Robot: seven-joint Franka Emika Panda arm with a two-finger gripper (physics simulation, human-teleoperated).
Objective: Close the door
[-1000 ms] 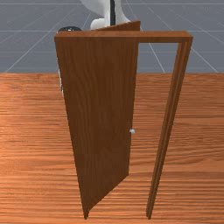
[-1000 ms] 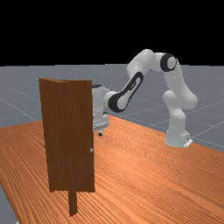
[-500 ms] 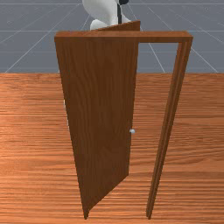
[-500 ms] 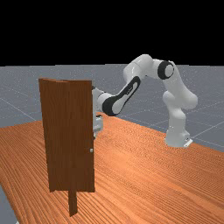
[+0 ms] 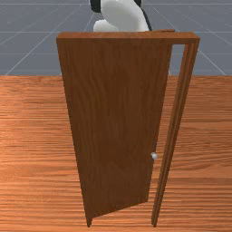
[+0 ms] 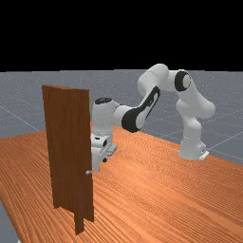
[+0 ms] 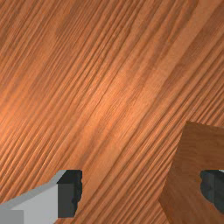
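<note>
So the door (image 5: 115, 113) is dark brown with wavy grain, frame (image 5: 129, 38) is a redder brown, knob (image 5: 154, 156) pale grey. Table (image 5: 31, 136) is orange-brown, super streaky. Arm (image 6: 154, 78) is white with black bands, end effector (image 6: 101, 163) has black fingertips (image 7: 70, 192). Floor (image 5: 27, 54): slate grey, pale gridlines.

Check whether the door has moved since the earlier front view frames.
Yes: the door has swung toward closed; its free edge now stands nearer the frame's right post.
</note>
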